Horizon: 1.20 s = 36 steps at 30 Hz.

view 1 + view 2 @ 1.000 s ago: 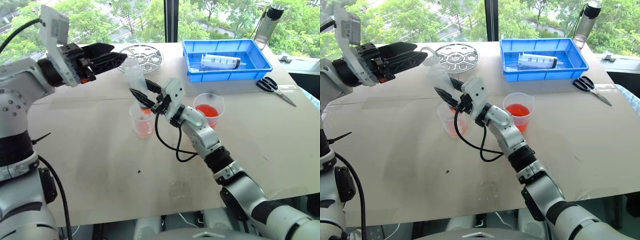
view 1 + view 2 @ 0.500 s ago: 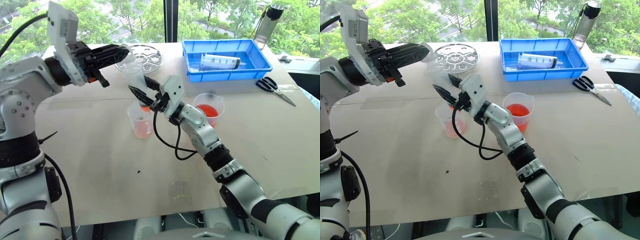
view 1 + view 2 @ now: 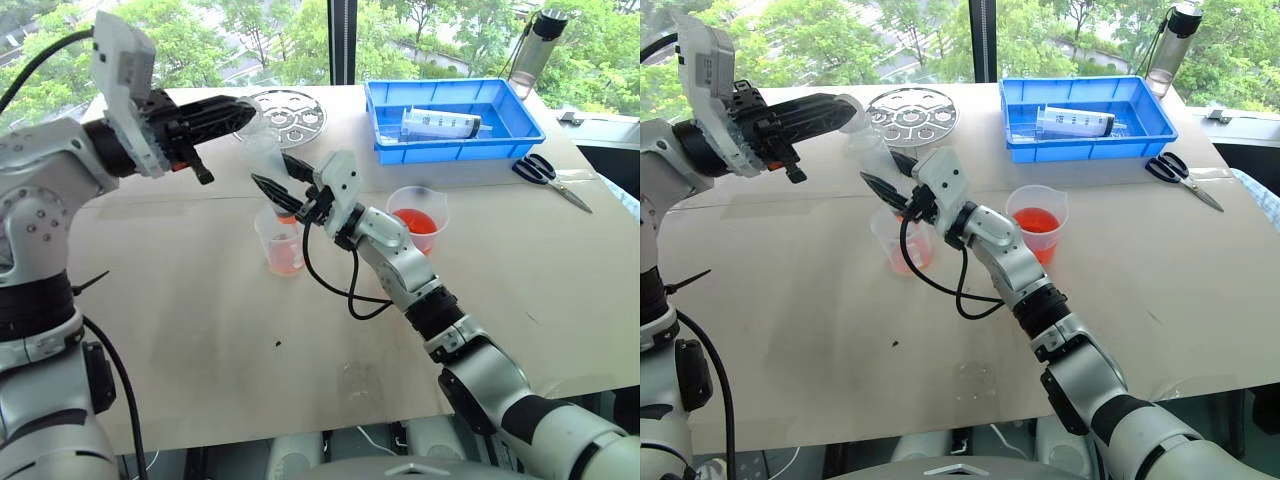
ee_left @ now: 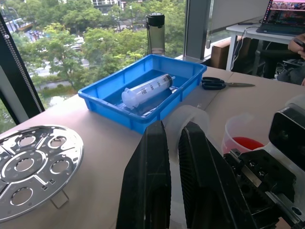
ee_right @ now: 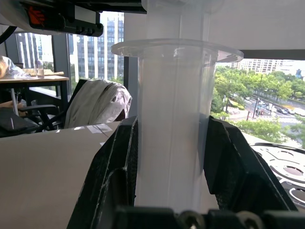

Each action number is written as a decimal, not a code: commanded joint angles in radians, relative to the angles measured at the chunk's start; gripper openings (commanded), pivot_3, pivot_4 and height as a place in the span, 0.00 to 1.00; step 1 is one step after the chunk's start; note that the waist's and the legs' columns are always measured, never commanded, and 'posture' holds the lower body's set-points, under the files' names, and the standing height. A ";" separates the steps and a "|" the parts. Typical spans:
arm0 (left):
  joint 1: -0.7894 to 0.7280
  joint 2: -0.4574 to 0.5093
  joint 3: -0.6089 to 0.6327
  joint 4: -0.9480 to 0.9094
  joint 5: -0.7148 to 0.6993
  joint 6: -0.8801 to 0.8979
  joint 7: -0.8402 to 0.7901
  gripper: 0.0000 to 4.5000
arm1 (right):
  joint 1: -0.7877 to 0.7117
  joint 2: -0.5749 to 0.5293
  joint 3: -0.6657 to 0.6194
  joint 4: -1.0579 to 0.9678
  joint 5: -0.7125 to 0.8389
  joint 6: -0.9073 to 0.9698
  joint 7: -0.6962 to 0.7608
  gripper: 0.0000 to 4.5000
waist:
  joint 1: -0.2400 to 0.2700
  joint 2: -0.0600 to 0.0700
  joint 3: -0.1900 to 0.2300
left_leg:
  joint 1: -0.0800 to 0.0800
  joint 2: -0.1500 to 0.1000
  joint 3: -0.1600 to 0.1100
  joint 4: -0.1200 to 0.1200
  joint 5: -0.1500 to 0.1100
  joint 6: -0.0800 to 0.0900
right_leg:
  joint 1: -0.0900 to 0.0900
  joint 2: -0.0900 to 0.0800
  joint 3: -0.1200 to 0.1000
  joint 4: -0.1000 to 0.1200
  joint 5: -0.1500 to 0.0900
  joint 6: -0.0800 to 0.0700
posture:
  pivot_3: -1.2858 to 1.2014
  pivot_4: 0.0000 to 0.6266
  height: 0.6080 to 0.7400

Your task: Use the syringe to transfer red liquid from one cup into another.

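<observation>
Two grippers: both meet at the syringe (image 3: pixel 268 160), which stands tilted above the cup (image 3: pixel 281 240).
Right gripper (image 3: pixel 277 183): fingers pinch the clear syringe barrel from both sides, just above the red liquid in its lower end.
Left gripper (image 3: pixel 238 110): fingers pressed together on the plunger's top end, reaching in level from the left.
Syringe: held in the air, tip down at the cup's mouth; I cannot tell whether the tip touches the liquid.
Cup: on the bench (image 3: pixel 200 300), pale red liquid (image 3: pixel 285 262) in its bottom.
Beaker (image 3: pixel 417 217): on the bench just right of the right arm, with bright red contents.
Blue tray (image 3: pixel 455 120): at the far side, holding a fatter printed syringe (image 3: pixel 443 123).
Scissors (image 3: pixel 550 178): right of the tray.
Metal disc (image 3: pixel 287 113): perforated, left of the tray.
</observation>
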 commanded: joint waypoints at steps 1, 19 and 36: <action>0.043 0.016 -0.023 -0.033 0.003 -0.001 -0.038 0.00 | -0.143 0.188 -0.033 -0.071 0.042 -0.020 -0.002 0.33 | 0.000 0.000 0.000 | 0.000 0.000 0.000 0.000 0.000 0.000 | 0.000 0.000 0.000 0.000 0.000 0.000 | 0.52 0.24 1.00; 0.038 -0.004 0.014 0.005 -0.082 0.051 -0.027 0.00 | -0.150 0.182 -0.032 -0.113 0.055 0.007 -0.007 0.33 | 0.001 0.000 0.000 | 0.000 0.000 0.000 0.000 0.000 0.000 | 0.000 0.000 0.000 0.000 0.000 0.000 | 0.52 0.24 1.00; 0.059 0.155 0.128 0.175 -0.208 0.243 -0.193 1.00 | -0.136 0.178 -0.028 -0.125 0.099 0.045 -0.036 0.32 | 0.002 0.000 0.001 | 0.000 0.000 0.001 -0.002 0.000 0.000 | -0.001 0.000 0.000 0.000 0.000 0.000 | 0.52 0.24 1.00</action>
